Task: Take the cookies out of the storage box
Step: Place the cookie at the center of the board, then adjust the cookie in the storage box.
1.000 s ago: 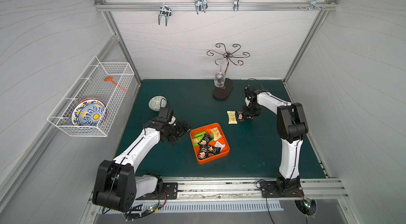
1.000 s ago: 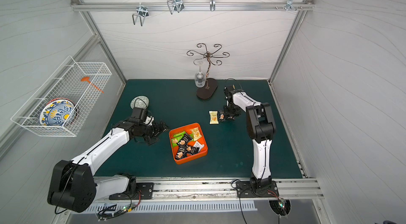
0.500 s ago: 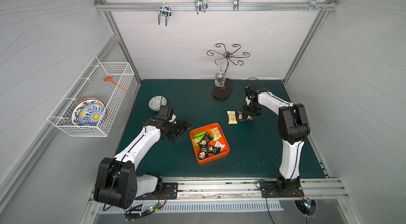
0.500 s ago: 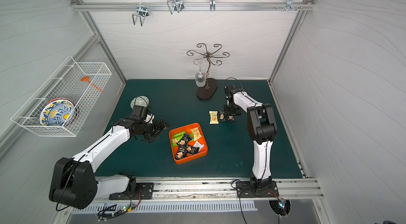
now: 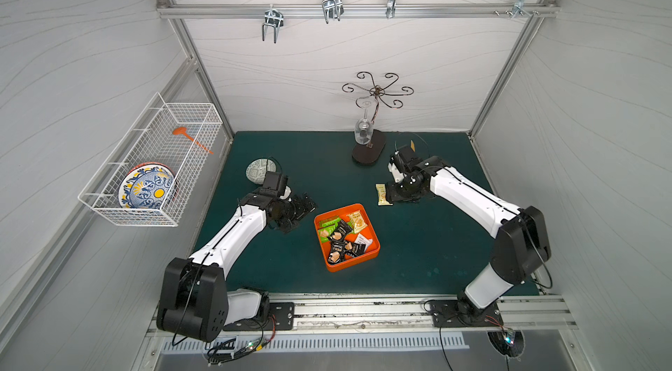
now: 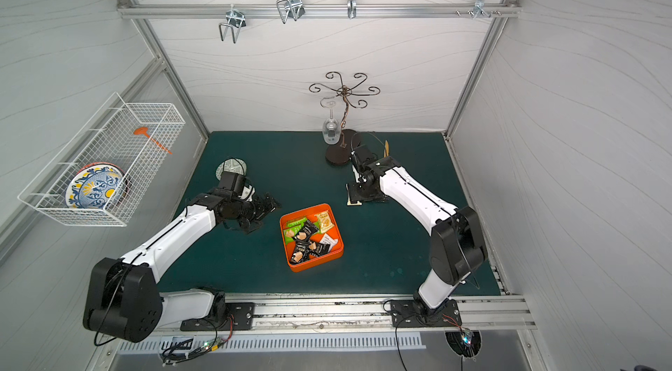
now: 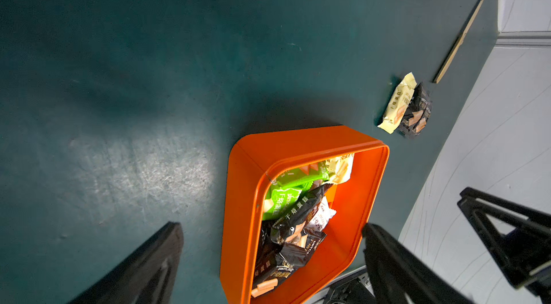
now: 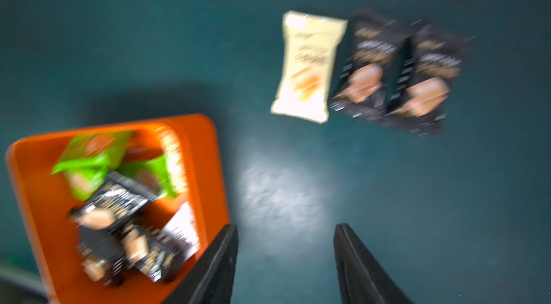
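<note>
- Now that the right gripper [image 5: 392,195] has been opened, having been closed a second ago, one delivery is judged complete. In both top views it is seen low beside the pale yellow packet [image 5: 381,195], apart from the storage box [image 5: 354,263], in which most cookies [image 5: 340,238] remain heaped. The left gripper [image 5: 303,205] is held near the box.
- Left wrist view: the left fingers [image 7: 143,266] are spread wide and empty, with the storage box [image 7: 244,186] framed between them. The pale yellow packet [image 7: 398,103] is shown touching a black packet [image 7: 417,111] on the mat [image 7: 119,79].
- Right wrist view (blurred): the right fingers [image 8: 217,263] are parted with nothing between them. Two black packets [image 8: 366,70] are laid side by side against the pale yellow packet [image 8: 307,67]. Several packets are left to be removed.
</note>
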